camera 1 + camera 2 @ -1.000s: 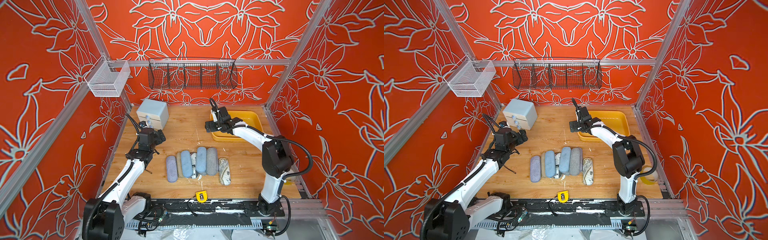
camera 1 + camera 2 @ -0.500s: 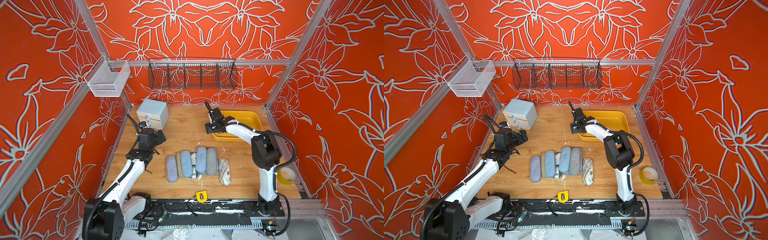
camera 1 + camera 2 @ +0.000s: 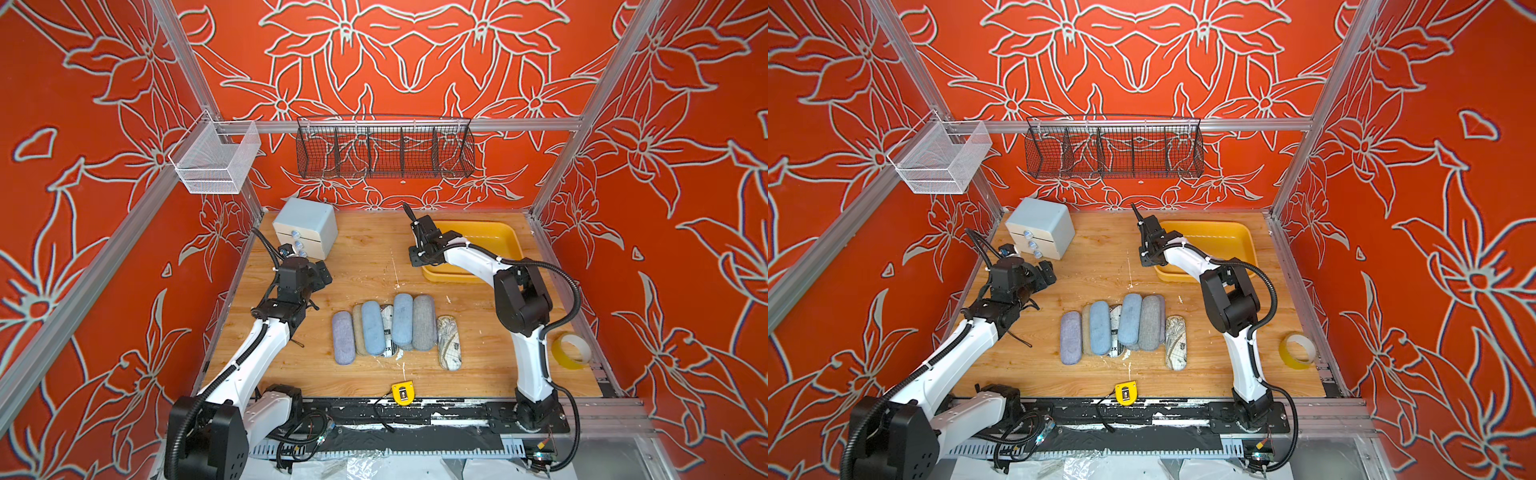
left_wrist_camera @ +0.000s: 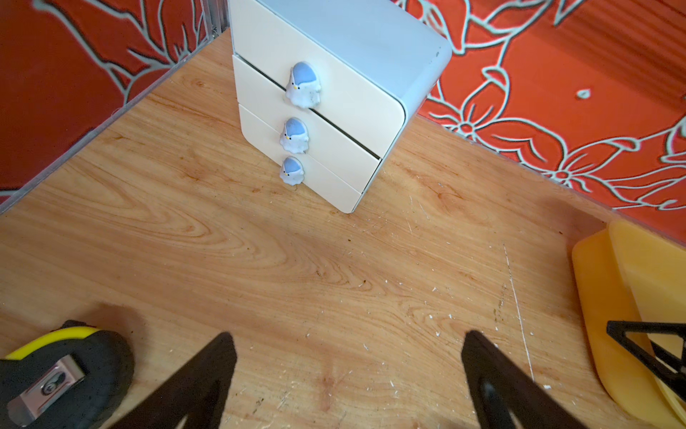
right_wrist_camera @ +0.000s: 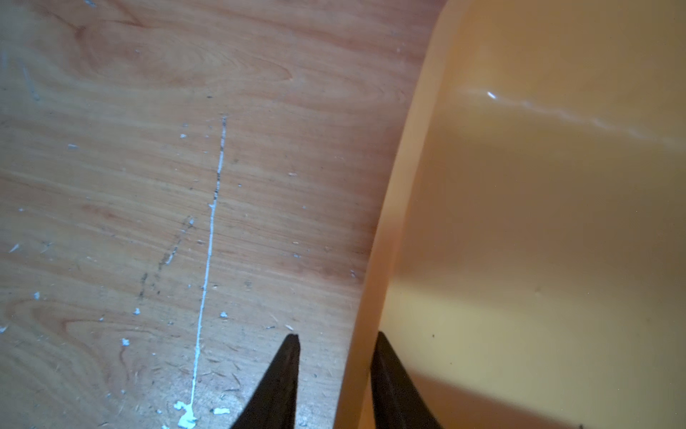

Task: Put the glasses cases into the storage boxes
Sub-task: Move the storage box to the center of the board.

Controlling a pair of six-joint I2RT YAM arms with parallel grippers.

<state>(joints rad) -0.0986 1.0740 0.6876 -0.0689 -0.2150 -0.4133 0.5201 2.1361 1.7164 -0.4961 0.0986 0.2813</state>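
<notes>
**Item 1: glasses cases** point(image 3: 395, 328). Oblong, round-ended shells packed side by side in a tight row at the middle of the wooden table point(image 3: 365, 266). All of them lie well apart from the tray. In order across the row:
- a lavender fabric case point(image 3: 343, 338)
- a tan case point(image 3: 357, 320), largely covered by its neighbour
- a light blue fabric case point(image 3: 372, 328)
- a newsprint-printed case point(image 3: 387, 328)
- a second light blue case point(image 3: 402, 318), riding on top of others
- a grey woven case point(image 3: 424, 322)
- a map-printed case point(image 3: 449, 343) at the end of the row

**Item 2: yellow tray** point(image 3: 509, 239). Shallow, smooth, glossy plastic, rectangular with rounded corners, standing at the far right of the table.

**Item 3: right gripper** point(image 5: 336, 336). Slim, black, tapering fingers set narrowly apart. They stand astride the tray wall that faces the cabinet, one tip over the wood and the other inside the tray (whether they actually pinch the wall cannot be told).

**Item 4: left gripper** point(image 4: 349, 334). Jaws wide with nothing between them, above bare, scratched wood and pointing toward the drawer cabinet point(image 4: 315, 111). The cabinet has a pale blue shell, cream fronts and three moulded knobs.

**Item 5: sundries.**
- a black wire basket point(image 3: 384, 151) on the back wall
- a white mesh basket point(image 3: 216, 160) on the side rail
- a yellow tape measure point(image 3: 402, 392) at the front edge of the table
- a roll of translucent yellowish tape point(image 3: 571, 351) at the table's right edge
</notes>
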